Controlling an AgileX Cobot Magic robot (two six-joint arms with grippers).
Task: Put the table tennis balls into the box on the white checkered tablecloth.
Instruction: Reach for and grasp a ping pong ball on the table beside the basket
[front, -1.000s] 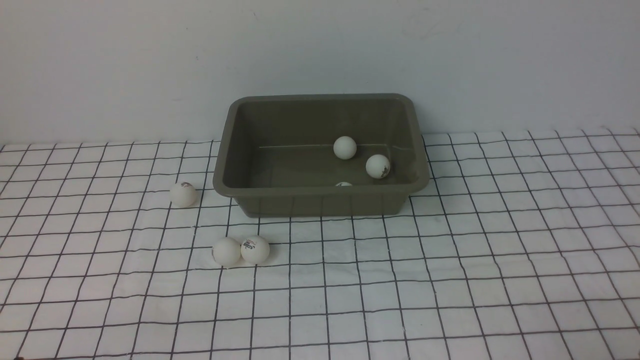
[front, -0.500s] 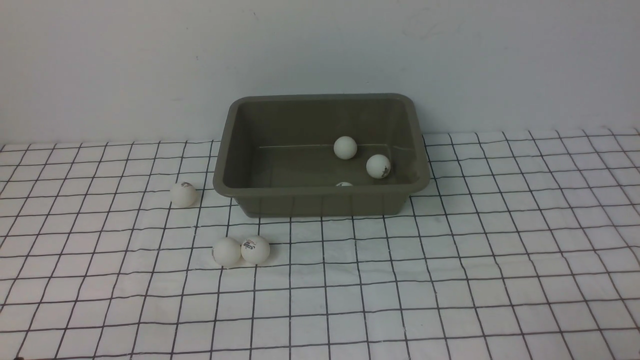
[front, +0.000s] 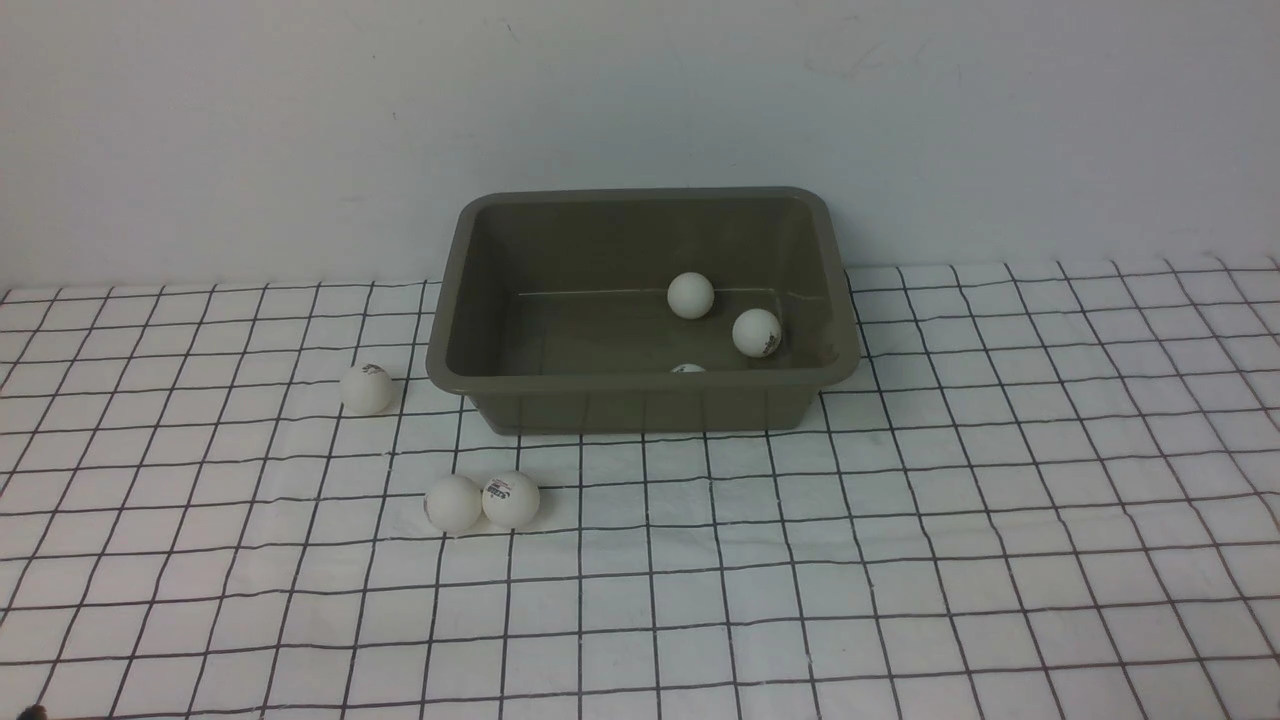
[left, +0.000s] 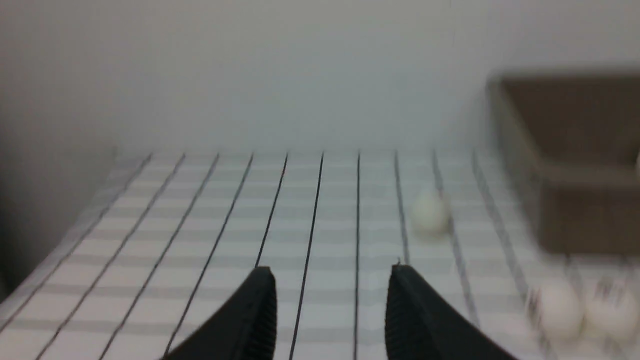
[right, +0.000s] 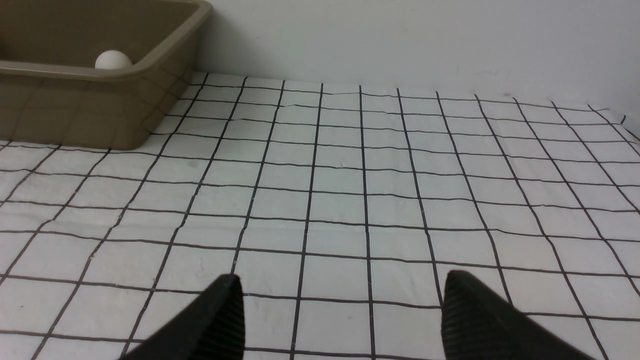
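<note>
The left tool (left: 331, 274) is raised over the cloth (front: 900, 560). Its tips are apart with only cloth between them, a narrower gap than the right's. The right tool (right: 341, 279) is spread wide and empty over bare squares to the right of the box (front: 640, 405).

Nearest on the cloth, a plain ball (front: 453, 503) touches a logo ball (front: 510, 499). Farther back a third ball (front: 366, 389) sits just left of the box's near left corner, apart from it.

The box stands on the cloth close to the wall (front: 300, 130). Its right half holds three more:
- a hidden ball (front: 688, 368), barely showing over the near wall
- a marked ball (front: 756, 332) beyond it
- a far ball (front: 690, 295) at the back

The left wrist view is smeared, and its pale blobs are probably the loose three.
</note>
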